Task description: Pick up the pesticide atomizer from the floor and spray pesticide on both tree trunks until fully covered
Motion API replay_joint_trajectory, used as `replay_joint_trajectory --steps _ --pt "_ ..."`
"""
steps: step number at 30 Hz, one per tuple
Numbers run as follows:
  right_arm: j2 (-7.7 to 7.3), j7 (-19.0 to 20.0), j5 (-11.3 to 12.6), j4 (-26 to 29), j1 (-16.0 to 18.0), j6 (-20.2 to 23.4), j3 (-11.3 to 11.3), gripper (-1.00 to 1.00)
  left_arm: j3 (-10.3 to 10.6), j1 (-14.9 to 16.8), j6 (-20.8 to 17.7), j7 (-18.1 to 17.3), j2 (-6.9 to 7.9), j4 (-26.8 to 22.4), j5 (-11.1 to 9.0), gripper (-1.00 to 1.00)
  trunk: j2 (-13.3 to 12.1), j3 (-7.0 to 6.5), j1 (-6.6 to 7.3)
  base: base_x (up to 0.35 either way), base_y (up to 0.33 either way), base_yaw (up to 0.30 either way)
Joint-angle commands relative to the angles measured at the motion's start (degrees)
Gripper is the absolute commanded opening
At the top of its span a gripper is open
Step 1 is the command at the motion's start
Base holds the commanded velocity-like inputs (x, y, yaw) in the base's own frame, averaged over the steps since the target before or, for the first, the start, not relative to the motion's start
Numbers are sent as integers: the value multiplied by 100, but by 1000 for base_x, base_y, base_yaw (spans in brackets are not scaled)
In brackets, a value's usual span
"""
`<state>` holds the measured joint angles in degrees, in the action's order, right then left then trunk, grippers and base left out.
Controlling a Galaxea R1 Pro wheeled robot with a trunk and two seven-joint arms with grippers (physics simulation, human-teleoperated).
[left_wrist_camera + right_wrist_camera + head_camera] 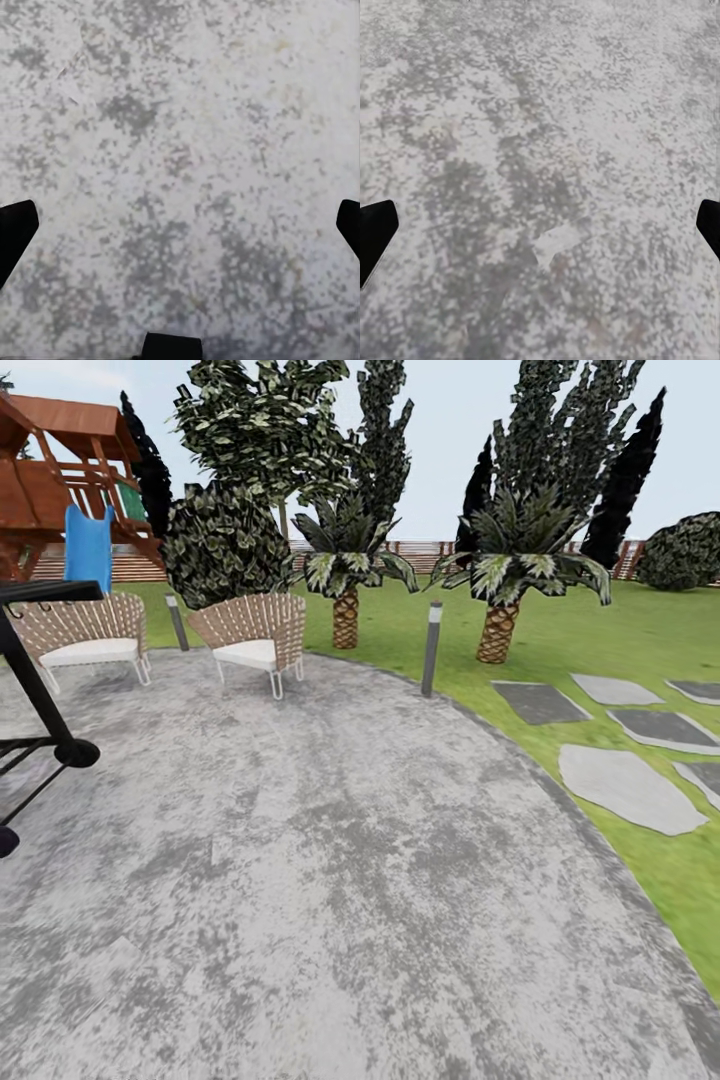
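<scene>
In the left wrist view, the left gripper has its two dark fingertips at opposite edges of the picture, spread wide with nothing between them, above mottled grey paving. The right gripper looks the same in the right wrist view: its fingers are wide apart and empty over the same speckled grey ground.

In the head view the round paved patio takes up the foreground. At its far left edge stand two wicker chairs with white cushions, and a short grey bollard light stands at its rim. Beyond it lies the grass lawn with flat grey stepping stones at right, two short scaly palms, dark cypress-like trees and a wooden playset at far left. The slat fence runs behind them. A black frame juts in at left. No writing is legible anywhere.
</scene>
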<state>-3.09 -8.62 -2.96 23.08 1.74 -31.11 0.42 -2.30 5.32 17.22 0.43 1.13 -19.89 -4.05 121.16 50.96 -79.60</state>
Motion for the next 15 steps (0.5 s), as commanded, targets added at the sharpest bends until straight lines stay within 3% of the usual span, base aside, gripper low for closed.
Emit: replay_joint_trajectory --steps 1,15 --pt "-2 -35 -32 1 1 -9 8 100 14 4 18 3 1 6 -43 100 2 7 1 0 0 265" --pt "-1 -35 -30 1 1 -9 7 100 19 1 18 1 0 5 -43 100 2 40 1 0 0 266"
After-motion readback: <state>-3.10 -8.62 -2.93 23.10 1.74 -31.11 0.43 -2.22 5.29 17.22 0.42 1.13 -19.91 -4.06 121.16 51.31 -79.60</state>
